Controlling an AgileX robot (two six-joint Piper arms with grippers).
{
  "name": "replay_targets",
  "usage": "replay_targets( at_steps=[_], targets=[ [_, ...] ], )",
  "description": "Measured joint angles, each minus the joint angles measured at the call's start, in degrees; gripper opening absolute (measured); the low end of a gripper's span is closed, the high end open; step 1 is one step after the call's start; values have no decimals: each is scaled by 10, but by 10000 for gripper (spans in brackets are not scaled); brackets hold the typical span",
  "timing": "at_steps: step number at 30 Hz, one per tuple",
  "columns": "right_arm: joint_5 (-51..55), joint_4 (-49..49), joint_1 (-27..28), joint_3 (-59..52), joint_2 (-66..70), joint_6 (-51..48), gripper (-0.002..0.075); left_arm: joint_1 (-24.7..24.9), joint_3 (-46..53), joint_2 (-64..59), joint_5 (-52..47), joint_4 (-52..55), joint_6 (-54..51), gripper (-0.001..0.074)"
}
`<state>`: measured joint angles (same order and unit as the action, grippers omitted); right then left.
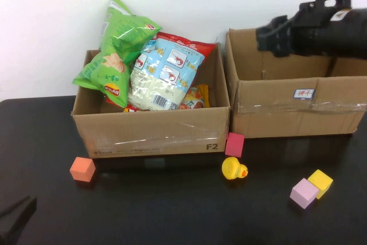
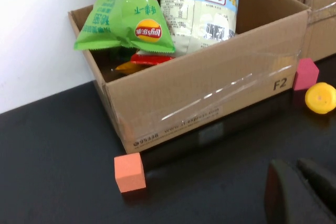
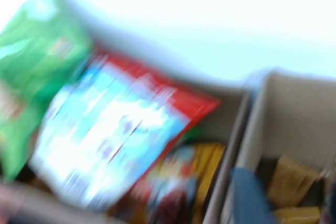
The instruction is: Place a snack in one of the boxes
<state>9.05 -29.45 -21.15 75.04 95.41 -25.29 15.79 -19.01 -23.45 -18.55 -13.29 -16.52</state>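
While the right hand (image 1: 269,35) hovers over the right box (image 1: 275,110), its wrist shows snacks in the left box; grips unreadable.

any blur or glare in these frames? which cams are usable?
High view: sharp, tape glare on the left box; right gripper over the right box. Left wrist view: sharp, left gripper over the table. Right wrist view: heavily motion-blurred, the shrimp chip bag smeared.
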Motion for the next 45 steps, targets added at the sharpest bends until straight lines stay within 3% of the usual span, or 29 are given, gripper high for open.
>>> replay_targets(
  at_steps=[4,7,23,32,45],
  targets=[
    [213,15,0,1,-69,-78,48,0,0,0,1,0,0,-1],
    [289,30,0,-3,-102,-45,13,0,0,0,3,0,0,-1],
    [239,202,0,-356,-394,94,0,0,0,6,31,-7,0,-1],
    [236,339,0,-439,-570,260,0,0,0,74,37,-13,-1,-1],
    [243,351,0,-464,-627,293,-1,0,0,88,-22,-15,-1,-1]
  ],
)
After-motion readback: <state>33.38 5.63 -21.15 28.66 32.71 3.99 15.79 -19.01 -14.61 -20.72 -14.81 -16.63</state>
